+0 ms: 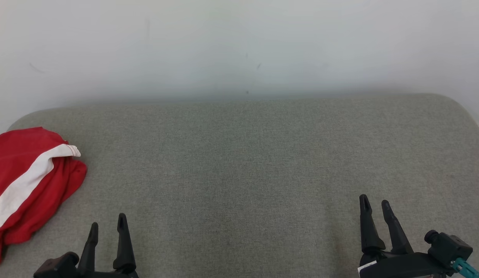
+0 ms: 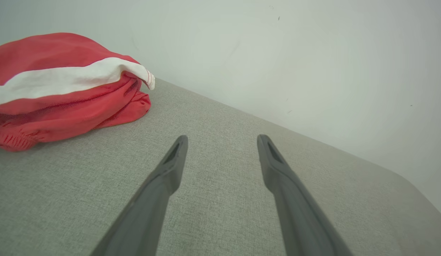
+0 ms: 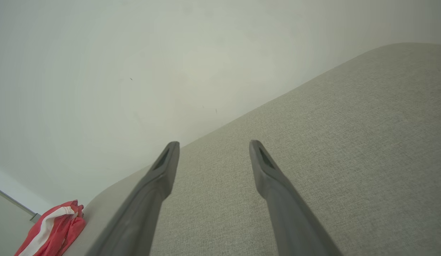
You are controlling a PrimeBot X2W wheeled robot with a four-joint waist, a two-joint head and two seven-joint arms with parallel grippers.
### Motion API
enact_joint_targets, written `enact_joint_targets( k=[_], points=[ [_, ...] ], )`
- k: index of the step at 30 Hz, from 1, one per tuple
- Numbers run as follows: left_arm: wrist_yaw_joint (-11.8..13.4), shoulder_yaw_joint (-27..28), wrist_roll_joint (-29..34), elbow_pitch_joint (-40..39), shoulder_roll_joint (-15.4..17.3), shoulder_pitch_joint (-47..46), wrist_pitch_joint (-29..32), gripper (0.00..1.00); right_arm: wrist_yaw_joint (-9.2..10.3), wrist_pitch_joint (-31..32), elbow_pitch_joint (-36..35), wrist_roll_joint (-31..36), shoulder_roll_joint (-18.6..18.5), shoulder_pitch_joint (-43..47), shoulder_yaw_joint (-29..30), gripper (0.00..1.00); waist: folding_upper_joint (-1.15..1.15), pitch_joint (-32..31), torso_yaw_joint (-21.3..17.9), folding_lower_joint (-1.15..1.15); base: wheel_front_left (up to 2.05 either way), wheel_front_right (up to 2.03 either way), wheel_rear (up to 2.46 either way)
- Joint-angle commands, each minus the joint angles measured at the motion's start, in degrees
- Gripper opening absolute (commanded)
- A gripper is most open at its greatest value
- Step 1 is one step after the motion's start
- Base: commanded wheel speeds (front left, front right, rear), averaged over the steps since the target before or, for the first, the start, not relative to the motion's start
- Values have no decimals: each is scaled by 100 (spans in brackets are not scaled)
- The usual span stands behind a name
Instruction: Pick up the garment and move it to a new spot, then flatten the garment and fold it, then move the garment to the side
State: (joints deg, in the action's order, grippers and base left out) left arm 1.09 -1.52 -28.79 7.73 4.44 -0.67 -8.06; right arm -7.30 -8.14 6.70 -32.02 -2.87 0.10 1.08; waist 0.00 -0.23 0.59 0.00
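A red garment with a white stripe [image 1: 29, 185] lies bunched at the far left end of the grey upholstered surface [image 1: 247, 162]. In the left wrist view the same garment [image 2: 60, 92] sits up and to the left of my fingers, apart from them. It shows small at the lower left in the right wrist view [image 3: 51, 231]. My left gripper [image 1: 108, 224] is open and holds nothing, just right of the garment near the front edge. At the front right, far from the garment, my right gripper [image 1: 375, 204] stands open and holds nothing.
A pale wall [image 1: 239, 46] rises directly behind the grey surface. The surface has rounded back corners at left and right, and wide bare fabric stretches between the two grippers.
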Motion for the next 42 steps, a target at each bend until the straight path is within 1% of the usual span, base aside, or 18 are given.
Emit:
enact_joint_targets(
  k=[1, 4, 8, 16, 23, 28, 37, 42],
  points=[
    [36, -24, 206, -88, 66, 18, -71, 100, -22, -66, -89, 230, -2, 11, -10, 100, 0, 1, 5, 0, 0, 0, 0],
    [49, -36, 324, -111, 84, 40, -103, 100, -23, -97, -95, 358, -2, 22, -3, 100, 0, 1, 10, 0, 0, 0, 0],
    [129, -30, 578, -156, 117, 81, -170, 100, -24, -169, -102, 680, -2, 45, 27, 100, 0, 1, 22, 0, 0, 0, 0],
    [238, 15, 911, -206, 118, 144, -268, 100, -25, -265, -102, 1073, -2, 78, 39, 100, 0, -3, 29, 0, 0, 0, 0],
    [125, -20, 1231, -254, 210, 154, -357, 100, -26, -357, -112, 1435, -1, 106, 50, 100, 0, -15, 38, 0, 0, 0, 0],
    [105, -16, 1512, -339, 209, 239, -430, 100, -23, -424, -104, 1724, 0, 133, 83, 100, 0, -50, 52, 0, 0, 0, 0],
    [54, 69, 1842, -301, 172, 294, -535, 100, -25, -528, -78, 2100, 0, 173, 132, 100, 0, -101, 71, 0, 0, 0, 0],
    [-105, 64, 1972, -213, 160, 316, -592, 100, -26, -580, -58, 2309, 0, 193, 152, 100, 0, -132, 73, 0, 0, 0, 0]
  ],
)
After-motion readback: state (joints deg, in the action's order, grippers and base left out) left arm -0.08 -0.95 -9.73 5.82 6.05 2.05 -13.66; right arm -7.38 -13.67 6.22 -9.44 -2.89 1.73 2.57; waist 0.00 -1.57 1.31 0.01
